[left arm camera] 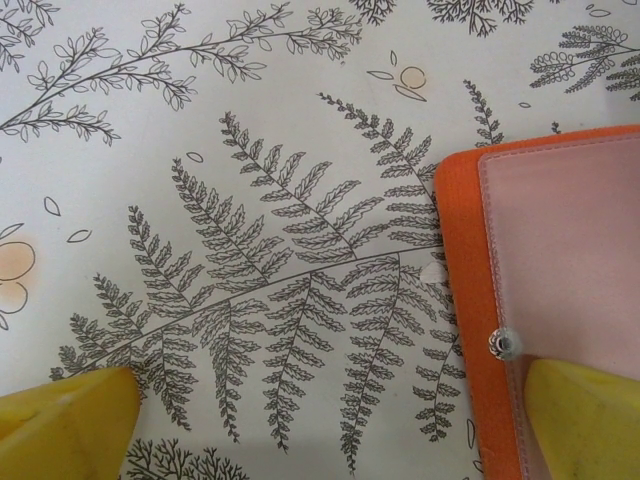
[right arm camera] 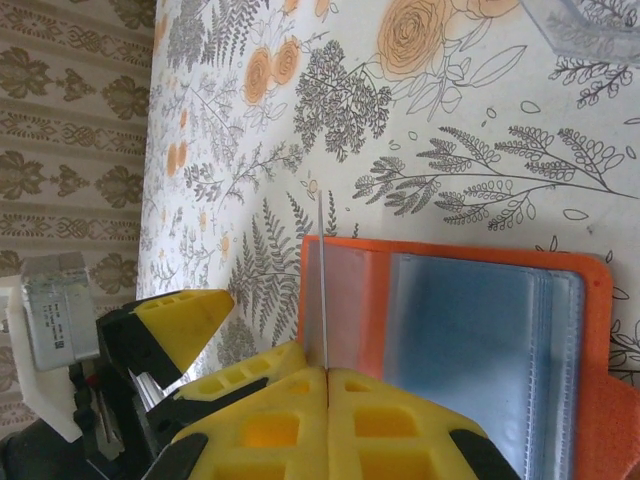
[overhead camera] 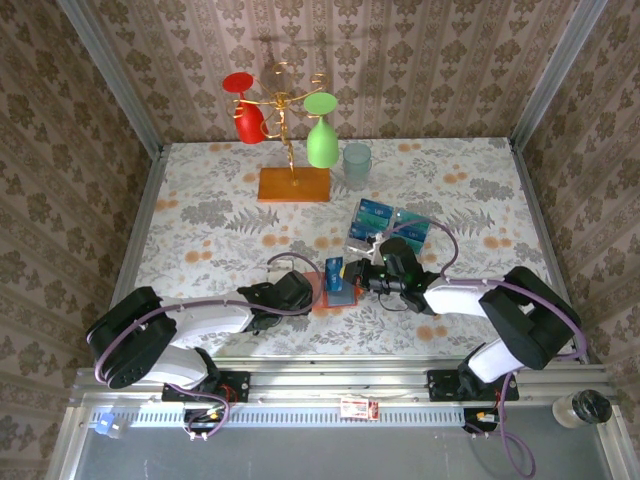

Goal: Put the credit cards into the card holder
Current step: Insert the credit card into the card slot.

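Note:
The orange-red card holder (overhead camera: 335, 298) lies open on the flowered table between both arms. In the right wrist view the card holder (right arm camera: 480, 350) shows its greyish-blue pocket. My right gripper (right arm camera: 327, 375) is shut on a blue credit card (overhead camera: 334, 272), held tilted over the holder's right half; from the wrist the card (right arm camera: 322, 280) is a thin pale line. My left gripper (left arm camera: 330, 400) is open, its right finger (left arm camera: 585, 415) resting on the holder's clear left flap (left arm camera: 560, 260), its left finger on the cloth. More blue credit cards (overhead camera: 388, 222) lie behind the right gripper (overhead camera: 352, 272).
A wooden stand (overhead camera: 294, 185) with a red glass (overhead camera: 245, 105) and a green glass (overhead camera: 321, 135) is at the back, with a clear cup (overhead camera: 357, 165) beside it. Papered walls close in the table on three sides.

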Motion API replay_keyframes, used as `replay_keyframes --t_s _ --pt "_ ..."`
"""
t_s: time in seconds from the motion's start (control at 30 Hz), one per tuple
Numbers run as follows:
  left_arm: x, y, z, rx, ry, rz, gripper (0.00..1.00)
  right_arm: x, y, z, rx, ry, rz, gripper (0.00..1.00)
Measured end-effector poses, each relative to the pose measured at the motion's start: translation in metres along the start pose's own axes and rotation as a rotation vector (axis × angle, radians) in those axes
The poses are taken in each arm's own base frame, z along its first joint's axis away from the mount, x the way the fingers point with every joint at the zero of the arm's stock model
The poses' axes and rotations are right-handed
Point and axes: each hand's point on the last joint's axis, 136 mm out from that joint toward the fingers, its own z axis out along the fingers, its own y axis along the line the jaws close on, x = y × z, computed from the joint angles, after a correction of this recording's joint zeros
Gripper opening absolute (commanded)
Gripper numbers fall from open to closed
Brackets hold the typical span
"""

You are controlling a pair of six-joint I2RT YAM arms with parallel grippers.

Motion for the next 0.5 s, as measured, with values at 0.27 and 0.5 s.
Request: replay_keyframes --t_s 0.27,0.5 --pt "0.001 0.0 0.001 -0.003 0.002 0.002 1.0 0.005 -0.007 0.002 0.006 -0.001 0.011 0.0" --pt "0.001 0.0 0.001 -0.003 0.002 0.002 1.0 0.008 -0.015 0.005 0.013 -0.001 0.023 0.0"
